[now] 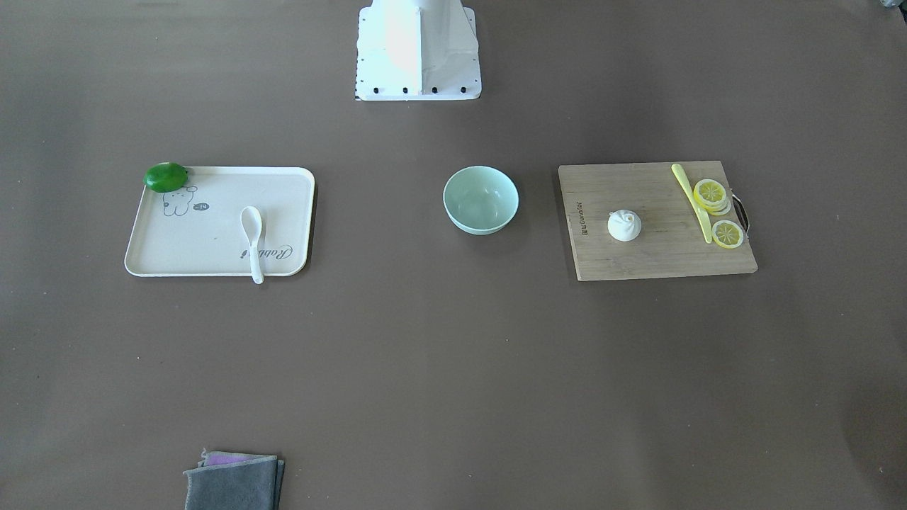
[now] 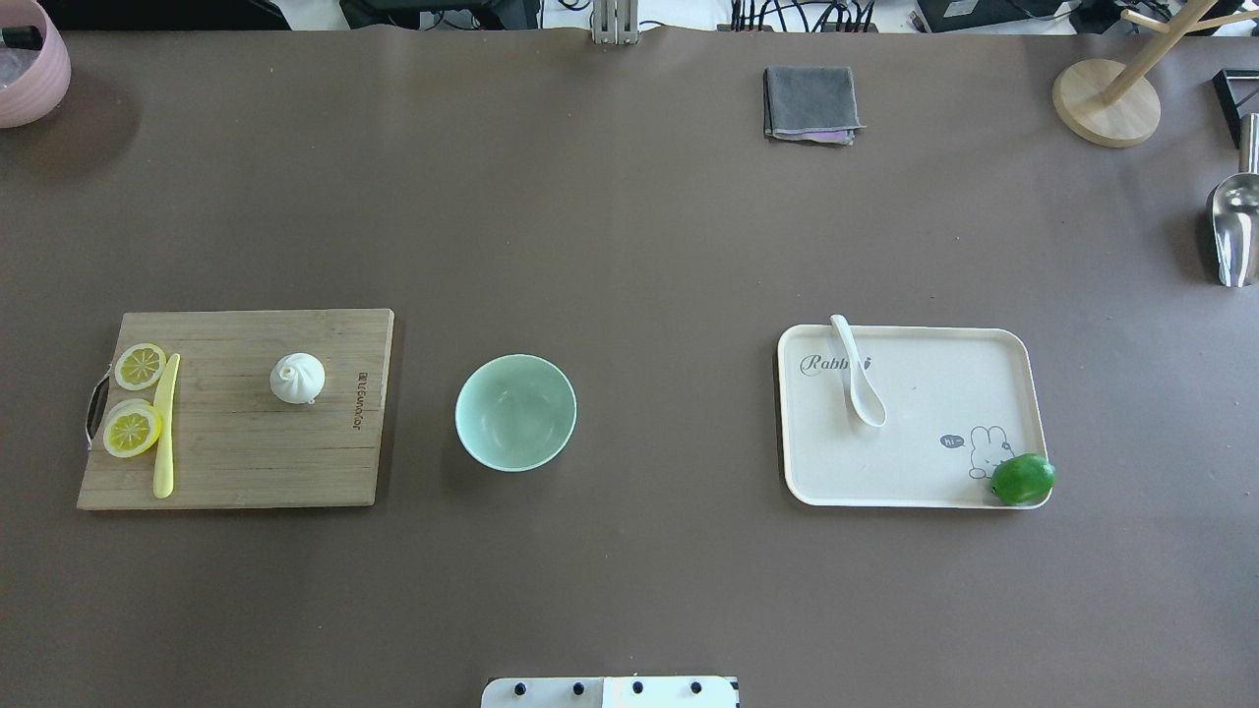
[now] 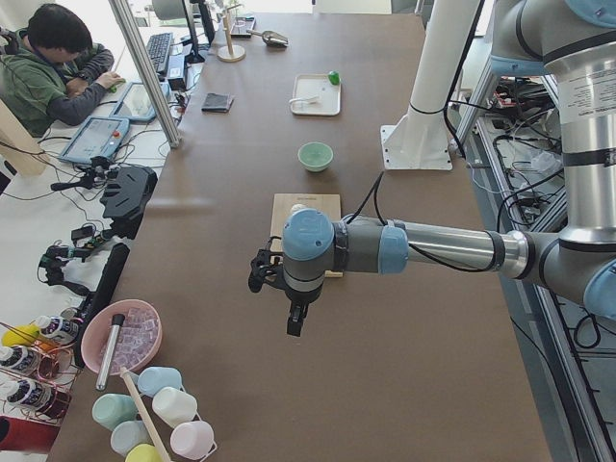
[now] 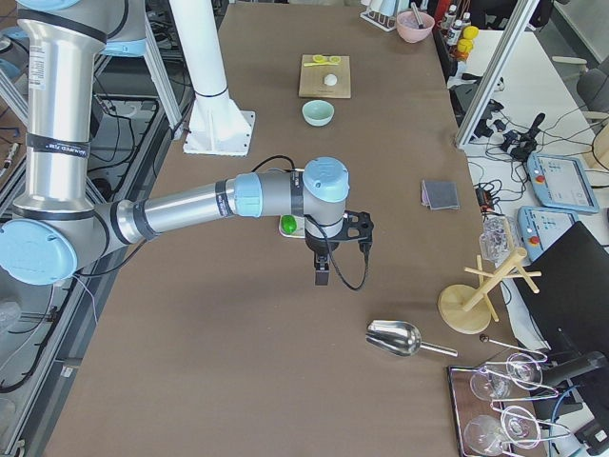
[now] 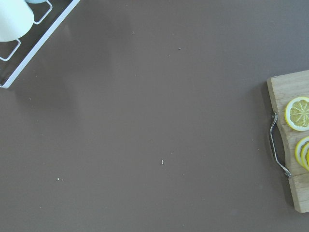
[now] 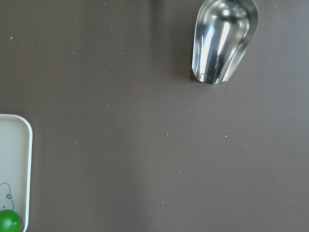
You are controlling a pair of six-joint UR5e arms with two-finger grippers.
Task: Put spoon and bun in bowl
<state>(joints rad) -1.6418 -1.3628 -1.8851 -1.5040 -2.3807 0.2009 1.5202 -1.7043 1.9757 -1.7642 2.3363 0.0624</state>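
Observation:
The white spoon [image 2: 858, 379] lies on the cream tray [image 2: 934, 462], handle over the far rim. The white pleated bun [image 2: 297, 379] sits on the wooden cutting board [image 2: 246, 442]. The mint-green bowl [image 2: 515, 413] stands between them with nothing in it. In the front-facing view the spoon [image 1: 252, 234], the bowl [image 1: 480, 200] and the bun [image 1: 624, 225] show the same. My left gripper [image 3: 294, 322] hangs above the table beyond the board's handle end. My right gripper [image 4: 322, 276] hangs beyond the tray's end. I cannot tell whether either is open or shut.
Lemon slices [image 2: 138, 398] and a yellow knife [image 2: 165, 428] lie on the board. A green fruit [image 2: 1022, 479] sits on the tray's corner. A grey cloth [image 2: 809, 102], a metal scoop [image 2: 1232, 231], a wooden stand [image 2: 1107, 98] and a pink bowl [image 2: 29, 64] lie at the far edges.

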